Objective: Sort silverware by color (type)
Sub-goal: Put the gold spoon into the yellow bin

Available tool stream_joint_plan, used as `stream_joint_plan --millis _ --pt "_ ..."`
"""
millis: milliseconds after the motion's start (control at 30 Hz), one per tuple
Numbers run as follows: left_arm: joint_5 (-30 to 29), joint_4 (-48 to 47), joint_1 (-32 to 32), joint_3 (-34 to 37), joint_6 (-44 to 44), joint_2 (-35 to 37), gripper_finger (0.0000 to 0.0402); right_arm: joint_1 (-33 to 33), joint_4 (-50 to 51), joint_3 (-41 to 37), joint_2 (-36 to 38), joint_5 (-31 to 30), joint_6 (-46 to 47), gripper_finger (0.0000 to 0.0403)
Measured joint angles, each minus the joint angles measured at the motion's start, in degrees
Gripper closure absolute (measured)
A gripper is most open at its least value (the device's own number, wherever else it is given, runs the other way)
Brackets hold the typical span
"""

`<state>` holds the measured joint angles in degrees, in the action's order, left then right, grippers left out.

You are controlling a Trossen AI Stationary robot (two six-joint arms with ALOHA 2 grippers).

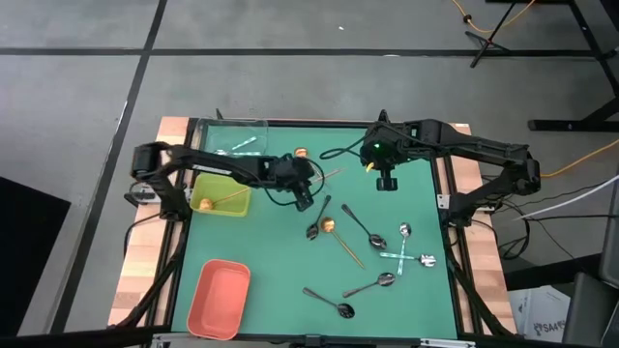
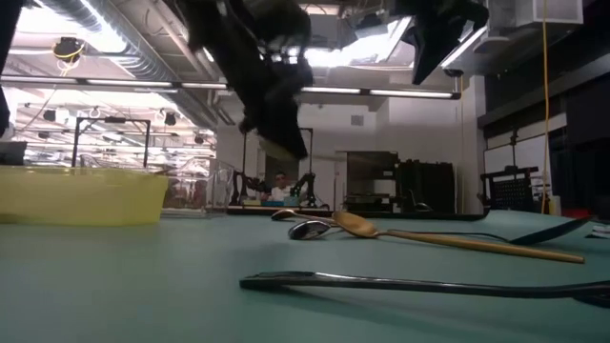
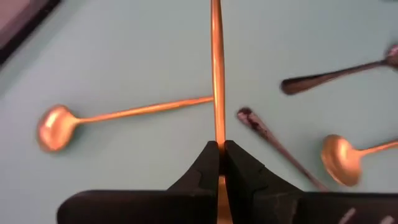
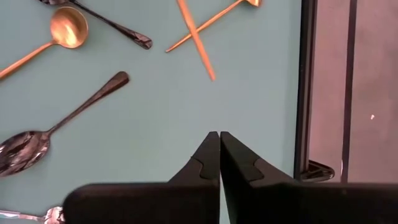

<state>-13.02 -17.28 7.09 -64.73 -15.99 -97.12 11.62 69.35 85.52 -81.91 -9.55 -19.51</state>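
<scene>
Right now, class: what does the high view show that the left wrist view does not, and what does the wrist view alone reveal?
Only the high view shows the yellow tray holding a gold spoon, the orange tray, the clear tray and the right gripper, shut and empty above the mat. Only the left wrist view shows the left gripper shut on a copper handle. Both show loose gold and dark spoons lying on the green mat.

Two matte black jointed arms, black cables; green light on right arm (image 1: 371, 149).
</scene>
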Motion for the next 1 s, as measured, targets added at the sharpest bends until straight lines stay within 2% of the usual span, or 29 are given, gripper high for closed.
stream_joint_plan --millis 167,567,800,1000 --pt "-0.71 -10.04 -0.97 -0.04 -0.34 8.19 0.0399 0.0 -0.01 0.0 0.0 0.05 -0.02 0.0403" --pt "-11.34 -38.96 -8.01 -0.04 -12.56 26.56 0.0399 0.02 -0.25 0.0 0.0 0.08 -0.02 0.0403" --pt "-13.17 -50.82 -13.83 -0.04 -20.54 32.0 0.0399 0.02 -0.25 0.0 0.0 0.1 1.13 0.0403" --pt "-13.89 -59.26 -18.72 -0.04 -26.79 32.6 0.0399 0.02 -0.25 0.0 0.0 0.1 1.53 0.0403"
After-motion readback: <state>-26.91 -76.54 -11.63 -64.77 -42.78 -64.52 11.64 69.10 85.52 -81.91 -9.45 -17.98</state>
